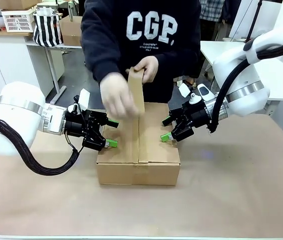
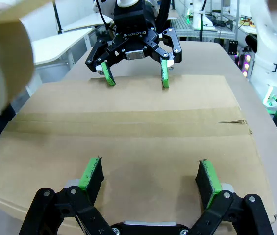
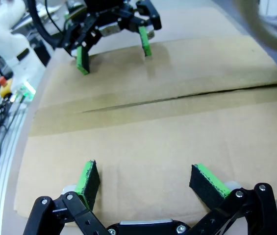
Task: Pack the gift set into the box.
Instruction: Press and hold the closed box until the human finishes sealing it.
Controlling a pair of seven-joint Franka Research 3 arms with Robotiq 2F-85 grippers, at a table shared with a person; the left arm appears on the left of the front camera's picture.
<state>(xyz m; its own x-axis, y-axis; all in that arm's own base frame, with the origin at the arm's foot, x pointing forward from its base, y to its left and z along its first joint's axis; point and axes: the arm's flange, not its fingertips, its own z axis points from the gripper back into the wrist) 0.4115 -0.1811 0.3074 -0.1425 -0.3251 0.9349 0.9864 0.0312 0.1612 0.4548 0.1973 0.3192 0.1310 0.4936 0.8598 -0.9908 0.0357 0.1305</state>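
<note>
A closed brown box (image 1: pixel 137 150) sits in the middle of a table (image 1: pixel 231 200) covered in brown paper. A person in a dark sweatshirt stands at the far side, with both hands (image 1: pixel 118 95) holding a strip of brown tape (image 1: pixel 137 92) above the box's centre seam. The strip runs down along that seam toward the near edge.

The left gripper (image 1: pixel 109 133) rests on the left half of the box top, spread wide and gripping nothing. The right gripper (image 1: pixel 167 129) does the same on the right half, also spread and empty. Each has its green pads pressed down on a top flap.

The left wrist view adds a large roll of tape (image 2: pixel 3 63) at the upper left corner, close to the camera and blurred. It also shows tape already lying flat along the seam, with the right gripper facing it from the other side of the box.

The right wrist view shows the seam still as a dark open slit along part of its length, with the left gripper beyond it.

The gift set cannot be seen; the flaps are shut.
</note>
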